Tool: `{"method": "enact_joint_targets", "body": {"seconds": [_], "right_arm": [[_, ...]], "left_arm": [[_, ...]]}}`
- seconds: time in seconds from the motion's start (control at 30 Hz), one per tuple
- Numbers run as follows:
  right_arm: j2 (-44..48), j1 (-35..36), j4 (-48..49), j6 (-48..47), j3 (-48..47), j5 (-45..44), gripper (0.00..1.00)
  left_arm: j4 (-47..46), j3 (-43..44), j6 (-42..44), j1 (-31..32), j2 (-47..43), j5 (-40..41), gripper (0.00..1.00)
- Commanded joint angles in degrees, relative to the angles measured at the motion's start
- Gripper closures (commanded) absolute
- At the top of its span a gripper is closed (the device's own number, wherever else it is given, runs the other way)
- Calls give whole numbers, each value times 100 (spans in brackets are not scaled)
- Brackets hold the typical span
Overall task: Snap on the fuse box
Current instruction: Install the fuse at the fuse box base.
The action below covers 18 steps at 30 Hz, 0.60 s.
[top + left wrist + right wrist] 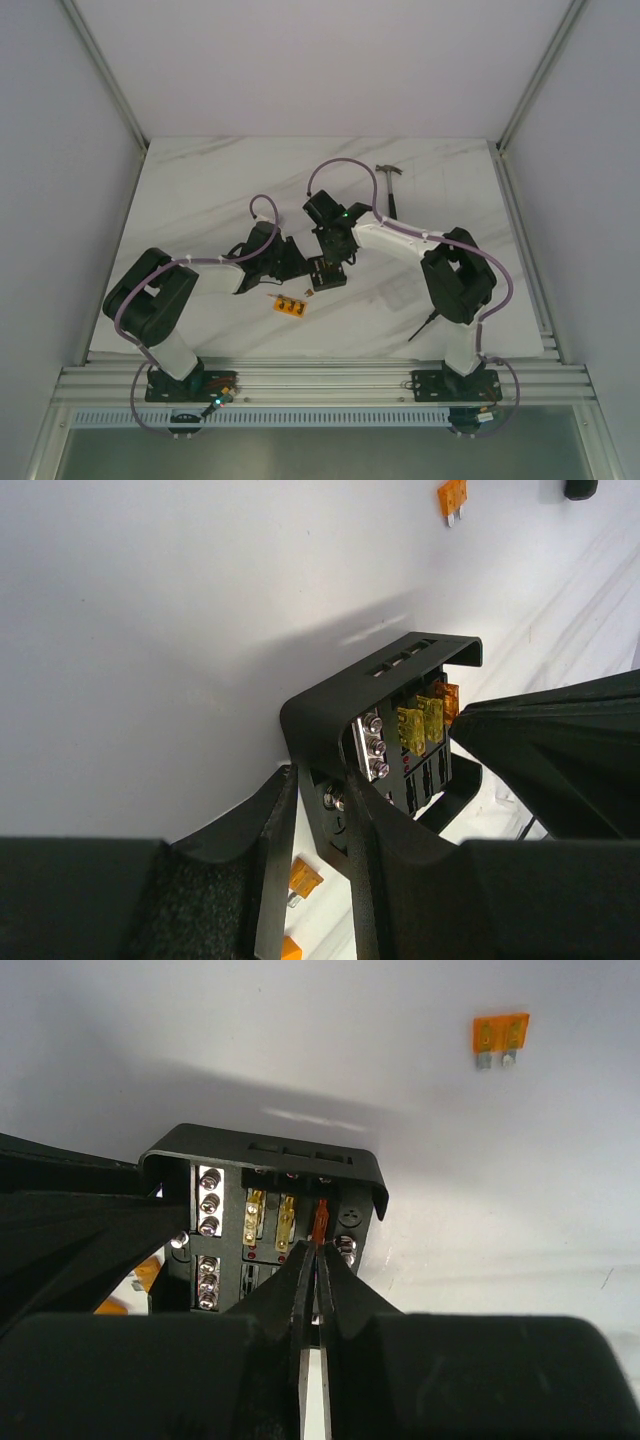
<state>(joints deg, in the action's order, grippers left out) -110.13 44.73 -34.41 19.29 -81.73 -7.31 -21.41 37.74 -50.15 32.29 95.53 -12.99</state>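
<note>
We are finding the small black square plastic fuse box point(265, 1150) hemmed in: left gripper point(320, 785) clamping its side, right gripper point(315, 1247) pinching a small orange fuse point(320, 1220) atop; white marble tabletop point(220, 180) beyond lying open.

You worked over a white tabletop point(200, 180) veined with faint grey, evenly lit, with only soft shadows. Plain pale walls point(50, 150) boxed it in on three sides. Aluminium posts point(105, 75) rose from the back corners, and a ribbed metal rail point(320, 382) ran along the near edge.

Hammer point(392, 195) is lying near the table's point(200, 180) far right corner. An orange fuse strip point(290, 306) sits mid-table toward the near edge, plus one loose orange fuse point(500, 1036) flat on the white top.
</note>
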Motion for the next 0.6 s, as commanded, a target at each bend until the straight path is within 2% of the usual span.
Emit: {"method": "enact_joint_targets", "body": {"seconds": [0.0, 0.23, 0.57], "right_arm": [[86, 18, -113, 128, 183, 52, 90], [-177, 18, -105, 85, 265, 186, 100], [-1326, 18, -173, -77, 541, -17, 100]], "left_arm": [[281, -147, 31, 51, -27, 77, 65], [278, -128, 23, 58, 5, 66, 65], [278, -117, 31, 61, 67, 65, 65]]}}
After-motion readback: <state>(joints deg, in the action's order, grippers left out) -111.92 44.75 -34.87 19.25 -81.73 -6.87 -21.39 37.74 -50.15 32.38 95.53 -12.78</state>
